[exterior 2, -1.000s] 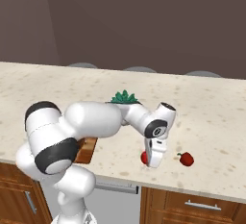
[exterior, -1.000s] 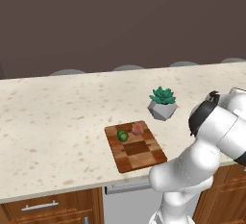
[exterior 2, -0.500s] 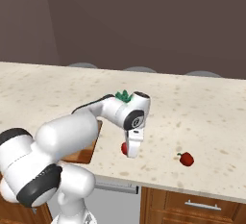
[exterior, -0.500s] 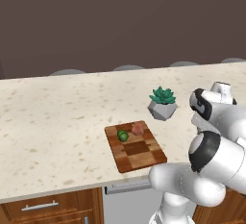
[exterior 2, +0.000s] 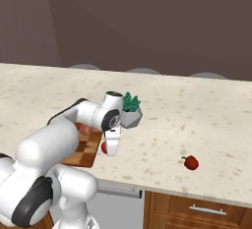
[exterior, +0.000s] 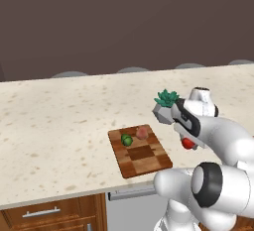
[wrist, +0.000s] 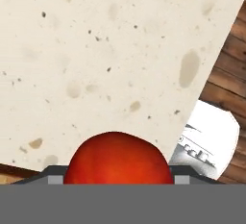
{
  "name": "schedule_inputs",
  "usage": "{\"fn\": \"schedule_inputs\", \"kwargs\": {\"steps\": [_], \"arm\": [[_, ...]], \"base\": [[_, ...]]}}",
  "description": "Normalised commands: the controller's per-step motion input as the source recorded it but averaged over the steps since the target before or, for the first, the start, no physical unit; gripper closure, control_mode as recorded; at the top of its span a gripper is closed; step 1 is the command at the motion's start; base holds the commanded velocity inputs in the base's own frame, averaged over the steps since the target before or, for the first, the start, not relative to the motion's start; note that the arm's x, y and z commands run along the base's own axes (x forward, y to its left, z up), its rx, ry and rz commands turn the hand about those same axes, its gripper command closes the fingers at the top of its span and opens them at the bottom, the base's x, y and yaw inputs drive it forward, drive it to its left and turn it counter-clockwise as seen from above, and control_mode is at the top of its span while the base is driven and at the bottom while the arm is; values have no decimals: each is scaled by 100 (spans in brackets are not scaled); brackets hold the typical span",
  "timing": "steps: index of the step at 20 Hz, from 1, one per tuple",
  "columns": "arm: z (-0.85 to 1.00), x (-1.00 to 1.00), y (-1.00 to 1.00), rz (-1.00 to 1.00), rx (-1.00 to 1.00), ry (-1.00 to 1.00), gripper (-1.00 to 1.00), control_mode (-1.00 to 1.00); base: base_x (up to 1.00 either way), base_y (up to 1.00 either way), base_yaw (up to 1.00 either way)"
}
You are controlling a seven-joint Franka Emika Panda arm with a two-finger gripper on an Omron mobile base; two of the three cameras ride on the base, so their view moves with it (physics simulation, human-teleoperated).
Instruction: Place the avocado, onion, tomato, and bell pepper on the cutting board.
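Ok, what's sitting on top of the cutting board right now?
The avocado and the onion sit on the cutting board. In the right base view the arm covers most of it.

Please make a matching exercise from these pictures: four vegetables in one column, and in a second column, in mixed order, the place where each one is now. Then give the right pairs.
Column 1:
1. avocado
2. onion
3. tomato
4. bell pepper

Column 2:
A. alone on the counter, far from the cutting board
B. held in the pincer, above the counter
C. on the board, the green one at its far end
D. on the board, the pinkish one, next to the green one

Pairs: 1-C, 2-D, 3-B, 4-A
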Motion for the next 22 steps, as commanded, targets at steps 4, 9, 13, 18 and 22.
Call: {"fn": "schedule_inputs", "kwargs": {"steps": [4,9,13,18,22], "arm": [[0,32,62,15,0,0,100,-100],[-4,11,30,10,-1,0,100,-100],[0,5,21,9,0,0,100,-100],[0,11,38,11,0,0,100,-100],[-5,14,49,10,-1,0,100,-100]], "base": [[0,0,0],[0,0,0],[0,0,0],[0,0,0],[0,0,0]]}}
